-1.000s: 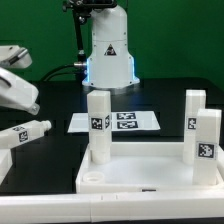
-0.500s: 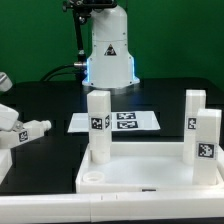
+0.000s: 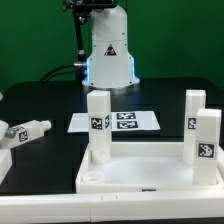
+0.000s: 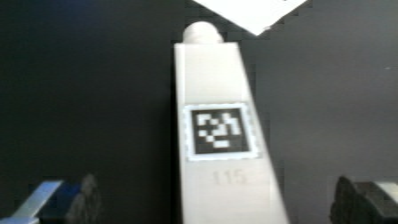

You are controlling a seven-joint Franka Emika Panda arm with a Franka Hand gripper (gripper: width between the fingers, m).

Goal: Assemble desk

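A flat matte black table top (image 3: 40, 150) is seen across the exterior view, and it also fills the surround in the wrist view. A plain, evenly lit green backdrop wall (image 3: 185, 40) is observed behind it. A thin flat white marker board (image 3: 150, 121) printed with black square tags is noted lying on the table.

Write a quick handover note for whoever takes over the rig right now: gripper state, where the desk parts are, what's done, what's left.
Gripper: open, holding nothing; in the wrist view its fingers straddle the loose leg without touching it.
Desk top: lies flat at the front of the table.
Done: three legs stand upright on it, one at the exterior view's left, two at its right.
Loose leg: lies on its side on the black table, at the exterior view's left.
Left: grasp that fourth leg and fit it to the top.
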